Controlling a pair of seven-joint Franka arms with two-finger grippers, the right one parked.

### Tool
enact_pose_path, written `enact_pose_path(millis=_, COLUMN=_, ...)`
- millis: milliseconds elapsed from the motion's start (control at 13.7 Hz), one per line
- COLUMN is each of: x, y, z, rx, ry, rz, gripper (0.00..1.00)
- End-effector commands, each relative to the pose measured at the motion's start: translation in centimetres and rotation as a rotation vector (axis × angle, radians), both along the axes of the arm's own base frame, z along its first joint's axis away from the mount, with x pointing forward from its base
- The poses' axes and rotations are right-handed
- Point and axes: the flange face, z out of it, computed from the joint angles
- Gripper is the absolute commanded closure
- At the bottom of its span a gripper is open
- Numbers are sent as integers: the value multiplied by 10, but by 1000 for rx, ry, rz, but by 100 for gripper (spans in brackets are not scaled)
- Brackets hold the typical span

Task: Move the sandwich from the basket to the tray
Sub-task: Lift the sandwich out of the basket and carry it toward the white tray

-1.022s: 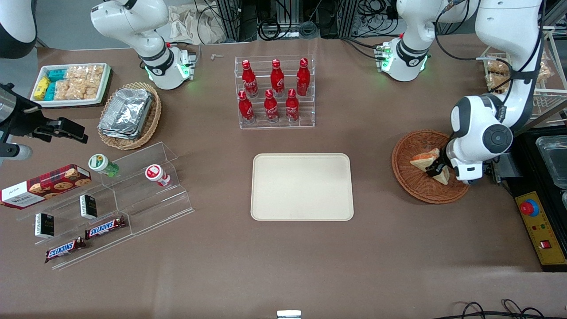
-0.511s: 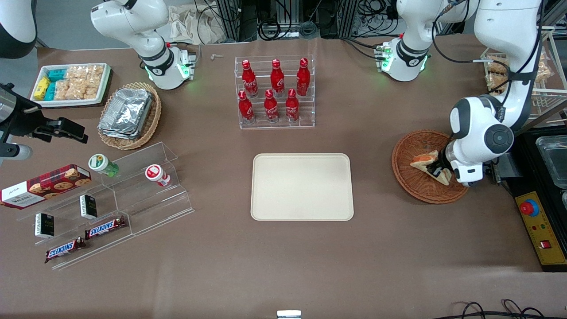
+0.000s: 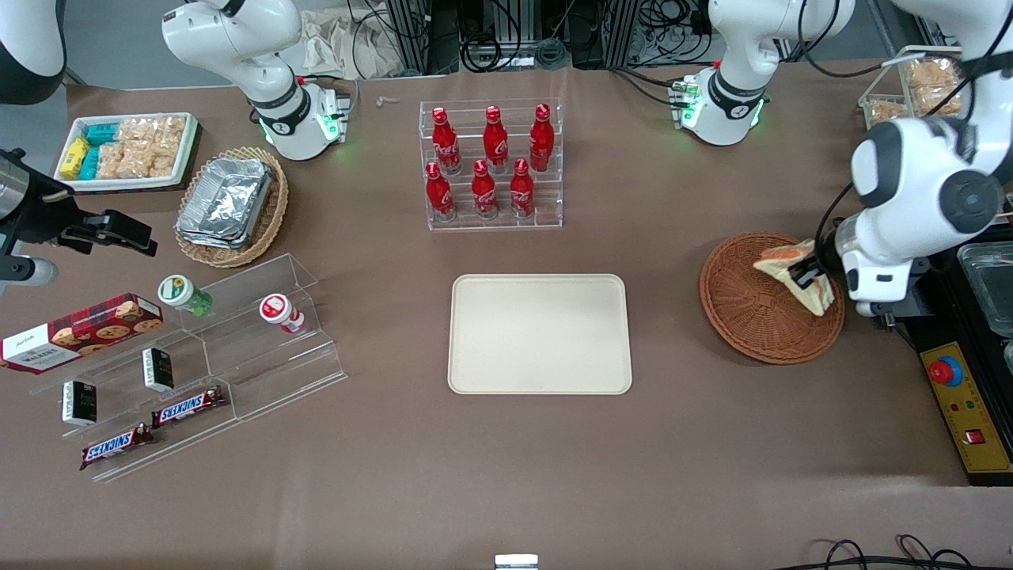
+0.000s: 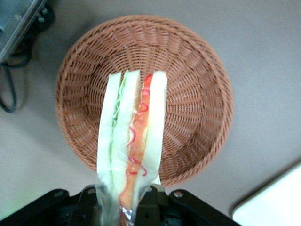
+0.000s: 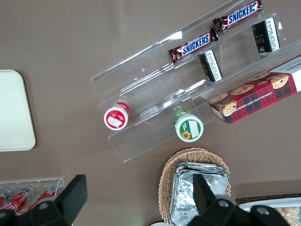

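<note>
Spreading across the whole front view, the brown table [image 3: 506,443] carries everything else. Over its working arm's end the white left arm [image 3: 922,186] bends down from above, its big elbow joint well over the table and its wrist pointing down at the rim of the basket [image 3: 752,317]. The cream tray [image 3: 540,333] lies flat and bare near the table's middle, well apart from the basket. Farther from the front camera than the tray stands a clear rack of red bottles [image 3: 491,162]. Toward the parked arm's end a stepped clear display [image 3: 237,348] holds two small cups, chocolate bars and a cookie box [image 3: 79,328], with a tan wicker basket of foil containers [image 3: 229,206] and a white tray of snack packets [image 3: 127,150] farther from the camera. Cables and dark equipment line the room's edge where the arm bases stand.

The round reddish-brown basket sits on the table with nothing lying in it. The hand [image 3: 809,277] hangs above the basket's rim, clenched on the sandwich [image 3: 794,273]. In the wrist view the sandwich [image 4: 132,141] is gripped at its wrapped end between the dark fingers [image 4: 89,205], its white bread, green and red filling edge-on, lifted clear of the basket's [image 4: 197,113] weave.
</note>
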Motion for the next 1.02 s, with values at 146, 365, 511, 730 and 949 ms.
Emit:
enact_pose_path(millis=146, x=17, y=-33, z=75, rx=-58, ry=11, rz=-382, gripper=100)
enact_pose_path(millis=365, x=15, y=-87, z=97, rx=-79, ry=-27, rz=-636, gripper=100)
enact_pose_path(millis=511, x=17, y=-127, z=108, rx=-88, ry=-60, rz=-732, gripper=100)
enact_pose_path(millis=730, x=7, y=-181, z=105, rx=-107, ry=-58, rz=-814, gripper=100)
enact_pose_path(millis=949, x=-5, y=-239, z=91, rx=-92, ry=-51, rz=-830, gripper=100)
